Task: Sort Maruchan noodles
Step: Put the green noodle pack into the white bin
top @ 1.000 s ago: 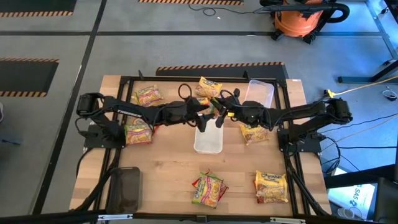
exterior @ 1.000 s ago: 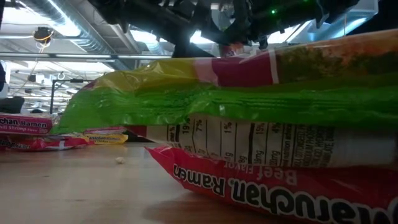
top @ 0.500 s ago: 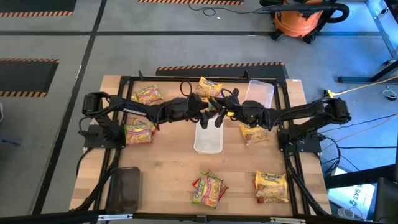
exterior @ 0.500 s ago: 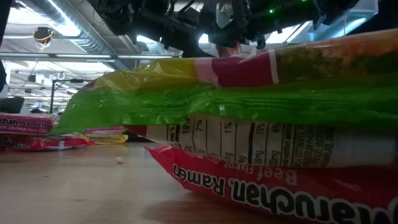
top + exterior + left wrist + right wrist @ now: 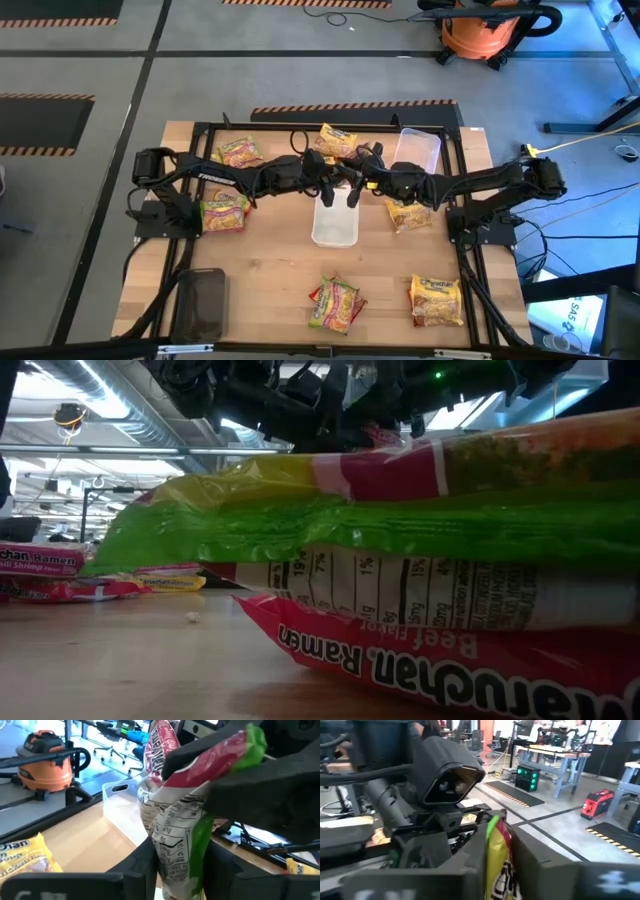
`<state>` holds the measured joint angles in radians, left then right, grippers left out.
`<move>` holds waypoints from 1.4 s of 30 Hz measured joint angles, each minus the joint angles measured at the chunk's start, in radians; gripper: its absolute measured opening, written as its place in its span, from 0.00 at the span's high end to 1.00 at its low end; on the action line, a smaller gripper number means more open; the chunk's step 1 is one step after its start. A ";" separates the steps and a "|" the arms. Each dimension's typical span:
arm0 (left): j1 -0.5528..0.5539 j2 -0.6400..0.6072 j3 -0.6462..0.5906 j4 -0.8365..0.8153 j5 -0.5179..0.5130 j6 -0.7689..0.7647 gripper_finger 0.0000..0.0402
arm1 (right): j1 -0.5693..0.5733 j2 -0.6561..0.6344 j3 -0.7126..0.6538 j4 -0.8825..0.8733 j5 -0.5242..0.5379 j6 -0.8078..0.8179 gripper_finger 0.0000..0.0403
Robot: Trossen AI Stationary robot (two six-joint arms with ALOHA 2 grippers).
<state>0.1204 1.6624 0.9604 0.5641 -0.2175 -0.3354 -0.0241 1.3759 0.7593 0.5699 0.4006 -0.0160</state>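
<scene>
Seen from above, a wooden desk (image 5: 270, 265) holds a clear tray (image 5: 334, 222) at its centre, which serves as the landmark here. Both dark arms reach inward and meet just above the tray's far end. There, a red and green noodle packet (image 5: 172, 835) hangs upright between the two tools. The left tool (image 5: 332, 186) has its fingers (image 5: 142, 865) closed against the packet's lower sides. The right tool (image 5: 352, 185) also has the packet's upper edge between its fingers (image 5: 532, 865), pressed close on both sides (how firmly it grips cannot be told).

Other Maruchan packets lie scattered around the tray. A yellow packet (image 5: 337, 139) sits beyond the tray's far end. A second clear tray (image 5: 417, 150) stands beyond and to the right. A yellow packet (image 5: 409, 214) lies just right of the tray. Two packets lie left of it, one farther (image 5: 238, 153) and one nearer (image 5: 223, 213). Nearer the camera than the tray lies a small stack of packets (image 5: 336, 304), with another yellow packet (image 5: 436, 299) to its right. A dark tray (image 5: 205, 303) rests at the near left corner.
</scene>
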 joint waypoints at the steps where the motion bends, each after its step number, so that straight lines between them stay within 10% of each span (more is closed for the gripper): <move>1: -0.001 -0.003 0.000 0.001 0.001 0.005 0.74 | 0.006 -0.015 0.000 -0.017 -0.001 -0.017 0.76; 8: 0.000 -0.067 0.000 -0.120 0.054 0.020 0.74 | 0.053 -0.255 0.000 -0.376 -0.021 -0.065 0.50; 18: -0.063 -0.134 0.001 -0.246 0.270 0.174 0.74 | 0.065 -0.471 -0.001 -0.876 -0.327 0.041 0.36; 32: -0.143 -0.125 0.000 -0.310 0.247 0.216 0.74 | 0.064 -0.361 0.019 -0.603 -0.428 0.018 0.37; 42: -0.142 -0.125 0.000 -0.313 0.231 0.216 0.74 | 0.063 -0.039 0.363 -0.990 -0.446 -0.044 0.37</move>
<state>-0.0213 1.5375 0.9604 0.2508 0.0130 -0.1196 0.0394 1.3368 1.1218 -0.4199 -0.0456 -0.0599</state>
